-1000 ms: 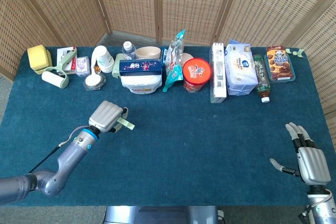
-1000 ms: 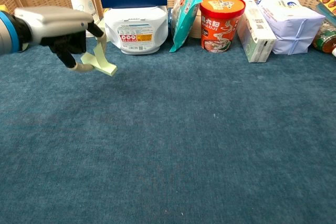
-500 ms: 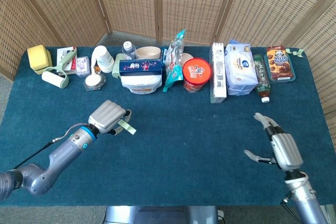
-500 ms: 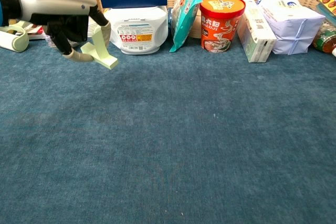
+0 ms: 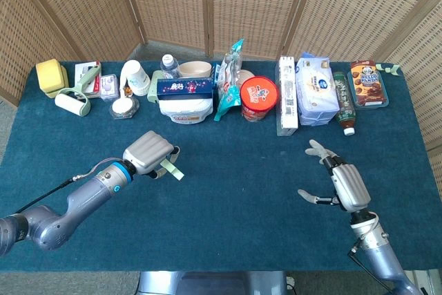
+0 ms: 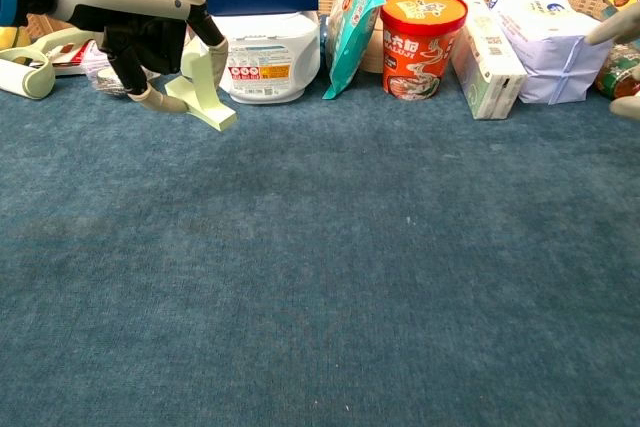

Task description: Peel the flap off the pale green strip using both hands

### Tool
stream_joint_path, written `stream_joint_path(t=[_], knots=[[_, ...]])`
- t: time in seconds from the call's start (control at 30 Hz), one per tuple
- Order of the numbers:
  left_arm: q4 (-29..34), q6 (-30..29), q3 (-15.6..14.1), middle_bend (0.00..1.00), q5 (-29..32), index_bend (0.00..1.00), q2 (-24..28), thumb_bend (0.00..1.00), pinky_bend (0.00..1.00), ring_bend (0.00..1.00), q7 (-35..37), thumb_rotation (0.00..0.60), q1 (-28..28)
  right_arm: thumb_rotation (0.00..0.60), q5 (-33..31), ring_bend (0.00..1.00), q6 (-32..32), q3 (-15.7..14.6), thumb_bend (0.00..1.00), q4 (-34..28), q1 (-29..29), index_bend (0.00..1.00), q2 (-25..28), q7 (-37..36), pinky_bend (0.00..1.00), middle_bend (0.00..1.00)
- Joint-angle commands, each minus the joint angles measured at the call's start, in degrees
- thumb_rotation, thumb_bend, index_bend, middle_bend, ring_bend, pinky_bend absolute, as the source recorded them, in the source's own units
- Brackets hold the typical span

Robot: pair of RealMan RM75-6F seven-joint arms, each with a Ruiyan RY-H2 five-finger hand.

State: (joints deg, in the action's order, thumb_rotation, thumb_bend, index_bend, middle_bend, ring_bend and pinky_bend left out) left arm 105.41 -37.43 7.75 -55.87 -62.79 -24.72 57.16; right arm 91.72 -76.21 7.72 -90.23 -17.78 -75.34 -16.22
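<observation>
Legible text is limited: "HELLO" on the brown cookie box (image 5: pixel 367 78), upper right of the head view. Remaining labels are too small or blurred to read.

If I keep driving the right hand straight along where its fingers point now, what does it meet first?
Its fingers point up-left, toward the back row. The open right hand would probably cross bare blue cloth and reach the tall white carton first, though depth is hard to judge.

Bright, even daylight, soft faint shadows on the blue cloth (image 5: pixel 235 170), both views sharp, no glare.
</observation>
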Motion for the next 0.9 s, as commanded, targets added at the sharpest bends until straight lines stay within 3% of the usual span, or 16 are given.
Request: stream_joint_path(t=[0.03,0.27,0.43,0.53,0.6,0.77,0.9], knots=[[0.1,1.2,0.1,1.00,1.0,0.61,0.6,0.37,1.00,1.00,0.6,0.600,1.3,0.485,0.2,0.24,0.4,0.3,0.21,0.5,-1.0,0.04,-1.0,0.6,0.36,0.32],[-0.3,3.6,0.1,1.00,3.6,0.61,1.3,0.37,1.00,1.00,1.2,0.600,5.1,0.497,-0.2,0.34,1.3,1.1,0.21,2.2,-3.7,0.14,-4.5,2.3,0.40,0.42],[-0.8,4.7,-0.1,1.00,5.9,0.61,1.0,0.37,1.00,1.00,1.7,0.600,7.4,0.502,-0.3,0.47,1.1,1.3,0.36,3.2,-4.7,0.24,-6.5,1.7,0.47,0.54],[-1.1,4.8,-0.8,1.00,6.8,0.61,0.7,0.37,1.00,1.00,1.3,0.600,8.7,0.501,0.7,0.56,0.1,1.2,0.37,4.2,-5.2,0.27,-7.7,0.9,0.56,0.61],[-1.3,4.7,-1.3,1.00,7.6,0.61,0.4,0.37,1.00,1.00,1.2,0.600,9.5,0.499,1.6,0.63,-0.5,1.2,0.37,5.0,-5.7,0.28,-8.4,0.3,0.62,0.66],[-1.6,4.5,-2.5,1.00,9.0,0.61,-0.2,0.37,1.00,1.00,0.8,0.600,11.1,0.492,2.6,0.86,-1.1,1.1,0.36,6.1,-6.8,0.31,-9.3,-0.8,0.75,0.92],[-2.1,4.3,-3.3,1.00,9.8,0.61,-0.7,0.37,1.00,1.00,0.6,0.600,12.3,0.493,2.4,0.96,-0.3,1.0,0.31,6.1,-7.8,0.34,-9.6,-0.3,0.79,1.00]])
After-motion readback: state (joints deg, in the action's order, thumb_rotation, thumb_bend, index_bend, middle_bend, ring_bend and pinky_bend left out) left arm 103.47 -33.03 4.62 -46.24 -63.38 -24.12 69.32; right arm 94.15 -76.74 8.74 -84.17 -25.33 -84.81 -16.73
